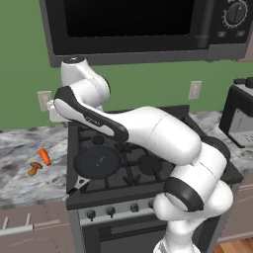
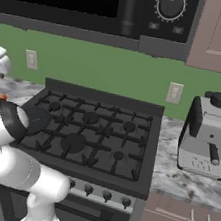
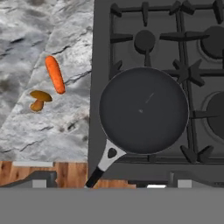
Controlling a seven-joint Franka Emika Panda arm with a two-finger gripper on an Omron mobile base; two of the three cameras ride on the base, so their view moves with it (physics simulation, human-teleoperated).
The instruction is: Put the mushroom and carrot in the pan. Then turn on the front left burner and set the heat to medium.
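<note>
The stove (image 3: 144, 26) carries the empty pan (image 3: 143, 110) on its front left burner (image 1: 97, 160), while on the marbled surface (image 3: 39, 127) left of it the carrot (image 3: 55, 74) lies just beside the mushroom (image 3: 39, 99), the open gripper above holding nothing.

**Flat, even rendered light; soft detail throughout**

All three views are evenly bright, with no visible lamp and no strong cast shadows. The white arm (image 1: 163, 133) carries a gentle shading, lighter on top. The pan (image 3: 143, 110) at the centre of the hand view shows a faint pale glint. Edges are slightly soft and pixelated everywhere; the marble counter (image 3: 39, 65) looks smeared. No lens distortion appears at the borders.
</note>
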